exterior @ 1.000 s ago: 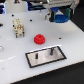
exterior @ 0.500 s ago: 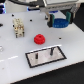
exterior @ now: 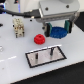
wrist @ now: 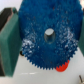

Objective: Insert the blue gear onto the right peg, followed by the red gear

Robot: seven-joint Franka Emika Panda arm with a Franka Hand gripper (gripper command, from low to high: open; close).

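Blue gear (exterior: 58, 32) held aloft, pegs below.
The gripper (exterior: 58, 31) pinches it; centre its hub over the right peg (exterior: 50, 51) (red gear (exterior: 39, 38) waits) before lowering.

The exterior view looks down at an angle from some way off, taking in part of the table (exterior: 10, 62) below the gripper (exterior: 58, 31). The wrist view looks straight past the fingers, very near the blue gear (wrist: 47, 35); both views share that gear (exterior: 58, 32).
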